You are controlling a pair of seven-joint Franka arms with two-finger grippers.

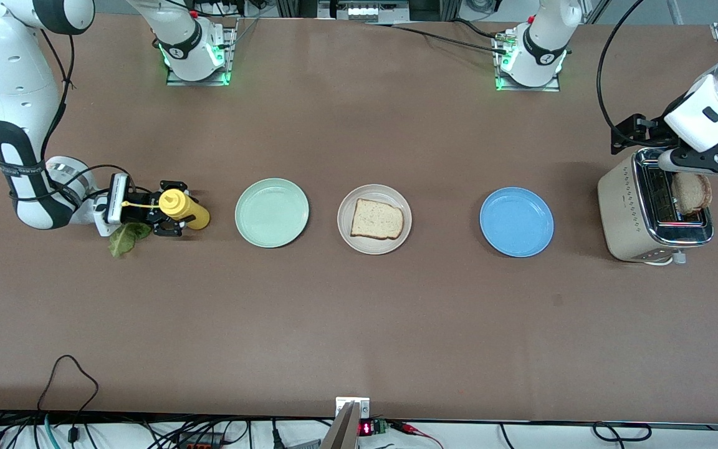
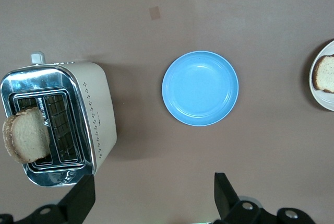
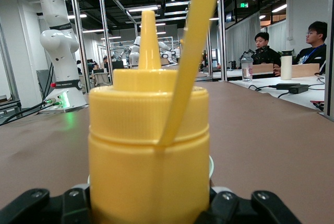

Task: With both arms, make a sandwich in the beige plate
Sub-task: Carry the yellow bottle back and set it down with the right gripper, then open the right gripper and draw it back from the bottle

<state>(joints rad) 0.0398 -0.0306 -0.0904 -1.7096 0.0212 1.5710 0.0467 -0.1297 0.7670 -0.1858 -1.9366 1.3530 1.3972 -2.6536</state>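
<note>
The beige plate (image 1: 374, 219) lies mid-table with one bread slice (image 1: 376, 219) on it; its edge also shows in the left wrist view (image 2: 324, 75). A second bread slice (image 1: 692, 192) stands in the toaster (image 1: 636, 209), as the left wrist view shows (image 2: 26, 135). My left gripper (image 1: 705, 163) is open and empty above the toaster (image 2: 78, 114), with its fingers (image 2: 78, 199) wide apart. My right gripper (image 1: 169, 217) is opening around an upright yellow squeeze bottle (image 1: 181, 209) at the right arm's end of the table. The bottle (image 3: 148, 130) fills the right wrist view. A green lettuce leaf (image 1: 125, 239) lies on the table beside that gripper.
A mint-green plate (image 1: 272, 212) lies between the bottle and the beige plate. A blue plate (image 1: 516, 222) lies between the beige plate and the toaster, and shows in the left wrist view (image 2: 200, 88). Cables run along the table's near edge.
</note>
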